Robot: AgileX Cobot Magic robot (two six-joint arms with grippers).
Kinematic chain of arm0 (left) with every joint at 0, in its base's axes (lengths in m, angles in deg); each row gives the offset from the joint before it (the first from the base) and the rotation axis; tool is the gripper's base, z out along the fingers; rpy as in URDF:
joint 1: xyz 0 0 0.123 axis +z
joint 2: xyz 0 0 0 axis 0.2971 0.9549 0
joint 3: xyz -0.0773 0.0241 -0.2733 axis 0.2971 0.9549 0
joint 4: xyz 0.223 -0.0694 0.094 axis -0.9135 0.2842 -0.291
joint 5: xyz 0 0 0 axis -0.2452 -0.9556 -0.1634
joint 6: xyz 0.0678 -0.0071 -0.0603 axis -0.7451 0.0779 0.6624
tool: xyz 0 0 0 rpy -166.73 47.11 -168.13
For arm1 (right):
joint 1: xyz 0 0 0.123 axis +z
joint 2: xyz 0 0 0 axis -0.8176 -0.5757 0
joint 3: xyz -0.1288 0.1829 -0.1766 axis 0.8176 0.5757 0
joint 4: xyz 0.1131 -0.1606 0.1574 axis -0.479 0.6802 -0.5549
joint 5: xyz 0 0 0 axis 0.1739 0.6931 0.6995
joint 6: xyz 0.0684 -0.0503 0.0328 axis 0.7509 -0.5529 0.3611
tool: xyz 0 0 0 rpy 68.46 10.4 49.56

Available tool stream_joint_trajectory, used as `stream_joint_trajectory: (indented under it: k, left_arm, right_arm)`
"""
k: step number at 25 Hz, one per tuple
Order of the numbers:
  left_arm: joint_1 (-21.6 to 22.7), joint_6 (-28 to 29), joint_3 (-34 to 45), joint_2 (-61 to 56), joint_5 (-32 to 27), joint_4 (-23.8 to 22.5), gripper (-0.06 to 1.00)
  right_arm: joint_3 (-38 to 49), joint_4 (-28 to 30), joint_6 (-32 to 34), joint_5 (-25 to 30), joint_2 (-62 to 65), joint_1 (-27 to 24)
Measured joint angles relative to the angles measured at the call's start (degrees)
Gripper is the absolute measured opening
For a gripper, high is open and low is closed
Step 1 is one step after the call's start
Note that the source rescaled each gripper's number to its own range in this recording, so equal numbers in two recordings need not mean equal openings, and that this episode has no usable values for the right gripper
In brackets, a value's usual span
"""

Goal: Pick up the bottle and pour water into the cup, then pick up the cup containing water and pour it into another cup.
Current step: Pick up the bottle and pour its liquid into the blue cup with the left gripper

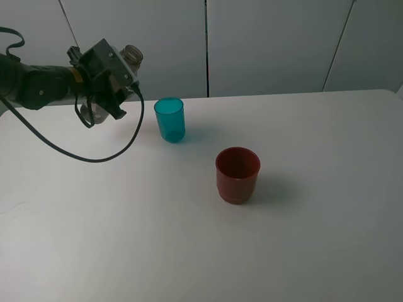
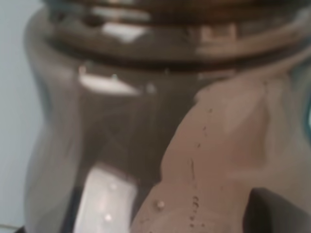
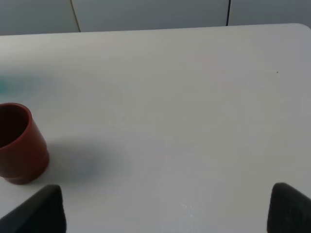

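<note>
From the high camera, the red cup (image 1: 237, 174) stands upright on the white table (image 1: 315, 239), and I take my bearings from it. The teal cup (image 1: 170, 119) is also upright, farther back and to the left of the red cup, with bare tabletop between the two. Farther from the red cup again, past the teal cup, the left gripper (image 1: 108, 94) is clamped around the bottle (image 1: 132, 55). Only the bottle's threaded neck shows clearly above the wrist. It leans with the neck tipped toward the teal cup's side, and the mouth is short of that cup's rim. A black cable (image 1: 94, 157) loops from the arm down over the table. The right gripper does not appear in this view.

The left wrist camera is filled by the bottle (image 2: 146, 121), smoky brown and very close. Its shoulder and neck threads are blurred, and small droplets cling inside the wall. One dark finger pad (image 2: 279, 213) presses at its side.

In the right wrist camera, the right gripper (image 3: 165, 211) has its two dark fingertips (image 3: 39, 208) spread wide, with nothing between them but bare table (image 3: 194, 97). The red cup (image 3: 19, 143) stands off to one side, just beside one fingertip and clear of it.
</note>
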Motion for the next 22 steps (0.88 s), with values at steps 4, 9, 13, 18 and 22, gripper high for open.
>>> stream_joint_trajectory:
  k: [4,9,13,18,22]
  left_arm:
    - [-0.5,-4.1,-2.2,1.3,-2.9,0.0,0.02]
    - [-0.5,-9.5,-2.5,1.7,-5.1,0.3,0.02]
    - [-0.5,-15.1,-2.5,1.7,-7.1,0.3,0.02]
    - [-0.5,-18.8,-2.5,1.7,-7.8,0.5,0.02]
    - [-0.5,-21.3,-2.5,1.7,-8.1,0.5,0.02]
  right_arm:
    - [0.0,0.0,0.0,0.0,0.0,0.0]
    - [0.0,0.0,0.0,0.0,0.0,0.0]
    - [0.0,0.0,0.0,0.0,0.0,0.0]
    - [0.0,0.0,0.0,0.0,0.0,0.0]
    - [0.0,0.0,0.0,0.0,0.0,0.0]
